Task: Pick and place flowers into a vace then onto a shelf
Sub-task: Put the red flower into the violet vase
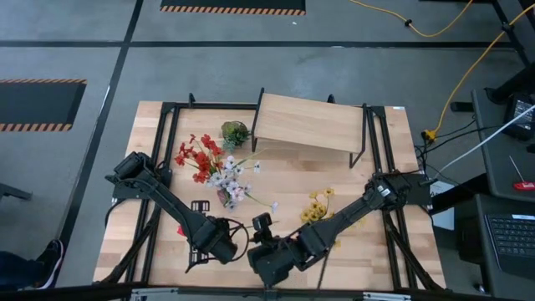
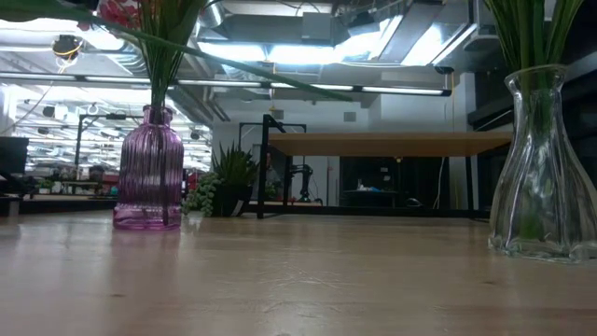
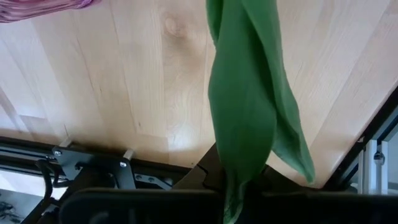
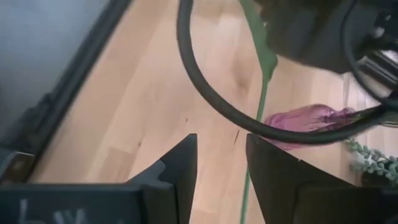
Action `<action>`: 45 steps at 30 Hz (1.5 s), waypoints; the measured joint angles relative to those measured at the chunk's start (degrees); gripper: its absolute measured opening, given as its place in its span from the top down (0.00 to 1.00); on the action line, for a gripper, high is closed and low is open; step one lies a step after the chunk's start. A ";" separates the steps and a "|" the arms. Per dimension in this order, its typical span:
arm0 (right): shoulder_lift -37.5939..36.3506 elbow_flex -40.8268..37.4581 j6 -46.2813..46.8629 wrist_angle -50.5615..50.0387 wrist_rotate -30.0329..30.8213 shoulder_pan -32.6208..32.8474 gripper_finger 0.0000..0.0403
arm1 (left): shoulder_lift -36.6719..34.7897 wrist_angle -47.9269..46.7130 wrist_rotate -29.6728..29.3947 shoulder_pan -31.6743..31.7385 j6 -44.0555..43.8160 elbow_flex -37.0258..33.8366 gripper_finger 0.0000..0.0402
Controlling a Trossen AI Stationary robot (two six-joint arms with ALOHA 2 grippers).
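Flower (image 3: 249, 106): one long green stem with soft leaves, light and limp, pinched in the closed left tool (image 1: 224, 242) at the near table (image 1: 276, 180) edge; judged best held low on the stem, where it is stiffest, since the leaves would slip or crease. The right tool (image 4: 221, 158) stands just beside it with its fingers (image 4: 180, 163) parted around the stem but not gripping. The purple vase (image 2: 149, 168) is narrow-necked and probably tips easily; open wood lies between it, the clear vase (image 2: 546, 163) and the shelf (image 1: 309, 121) at the far edge, while the near edge is crowded by both arms.
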 joint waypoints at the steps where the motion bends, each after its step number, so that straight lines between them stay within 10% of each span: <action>1: 0.28 0.00 -0.09 -0.28 0.03 -0.17 0.65 | 0.00 0.01 -0.02 0.00 0.00 0.00 0.99; 45: 2.08 -1.09 4.15 -3.76 -0.65 -5.05 0.65 | -9.16 7.98 -7.52 -6.36 -2.14 0.02 0.99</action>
